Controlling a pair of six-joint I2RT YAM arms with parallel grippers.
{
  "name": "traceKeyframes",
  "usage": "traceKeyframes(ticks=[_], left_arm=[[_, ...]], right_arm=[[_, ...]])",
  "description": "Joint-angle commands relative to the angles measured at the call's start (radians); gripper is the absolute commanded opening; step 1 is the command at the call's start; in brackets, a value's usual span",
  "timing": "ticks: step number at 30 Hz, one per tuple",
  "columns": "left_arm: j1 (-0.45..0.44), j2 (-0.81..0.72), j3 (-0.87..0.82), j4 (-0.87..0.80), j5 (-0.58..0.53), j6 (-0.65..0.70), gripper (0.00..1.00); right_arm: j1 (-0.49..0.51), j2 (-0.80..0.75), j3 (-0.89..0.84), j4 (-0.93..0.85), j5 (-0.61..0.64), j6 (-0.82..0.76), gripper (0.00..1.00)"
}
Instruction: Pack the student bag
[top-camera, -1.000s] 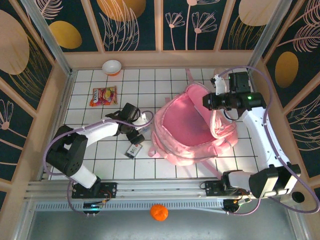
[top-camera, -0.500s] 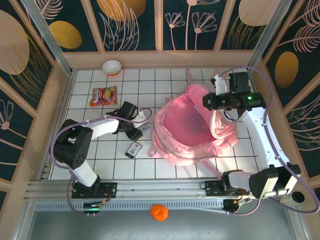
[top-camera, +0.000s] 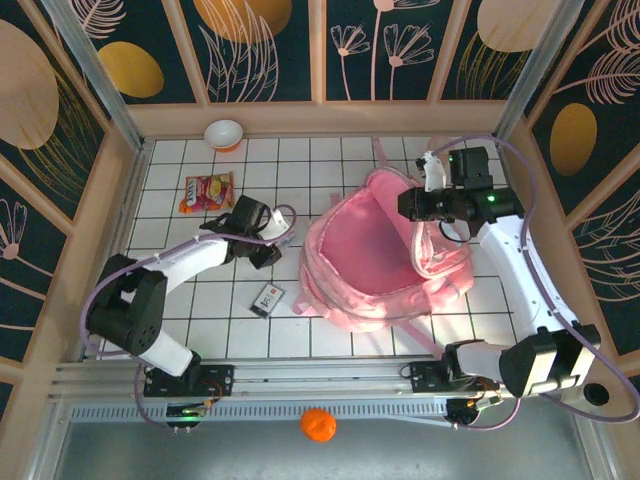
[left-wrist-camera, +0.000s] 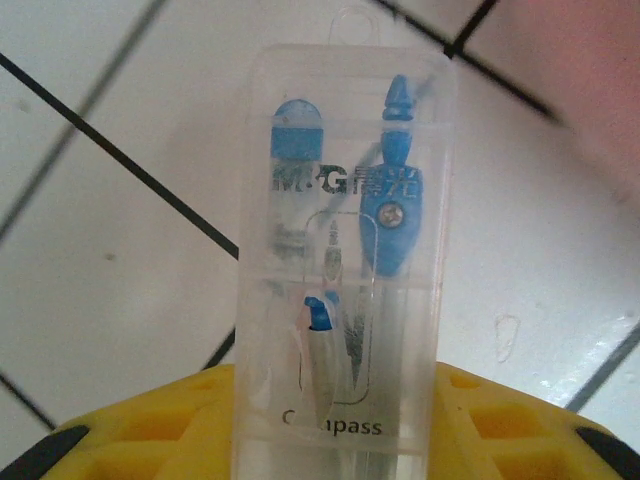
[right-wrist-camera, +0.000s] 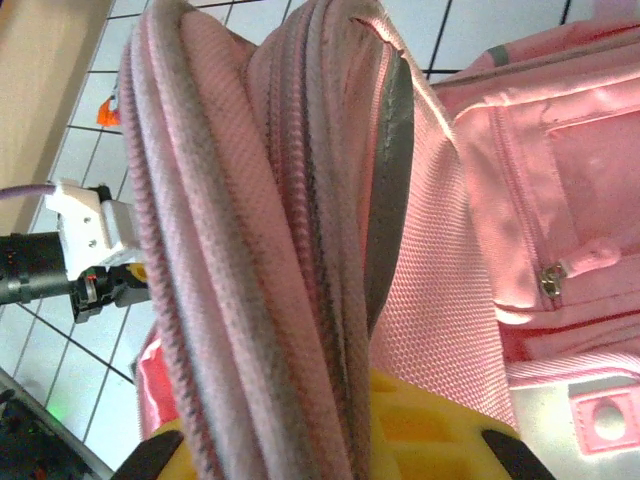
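Two arms reach over the tiled surface (top-camera: 200, 320). Near its far left corner sit a bowl (top-camera: 223, 133) and a snack packet (top-camera: 207, 191). Left of centre, the left gripper (top-camera: 272, 240) is closing its yellow fingers (left-wrist-camera: 150, 435) around a clear compass case (left-wrist-camera: 345, 250). A small card (top-camera: 267, 298) lies closer to the near edge. The student bag (top-camera: 375, 270) lies open on the right half, and the right gripper (top-camera: 408, 208) pinches its raised rim, jaws nearly closed on the fabric.
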Motion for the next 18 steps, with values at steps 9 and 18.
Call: traceKeyframes(ticks=[9, 18], left_arm=[[-0.007, -0.121, 0.243, -0.063, 0.075, -0.596, 0.33], [-0.153, -0.128, 0.274, 0.076, 0.082, -0.98, 0.32]], right_arm=[[0.173, 0.046, -0.01, 0.429, -0.003, 0.326, 0.0], [0.182, 0.069, -0.035, 0.49, 0.072, 0.385, 0.0]])
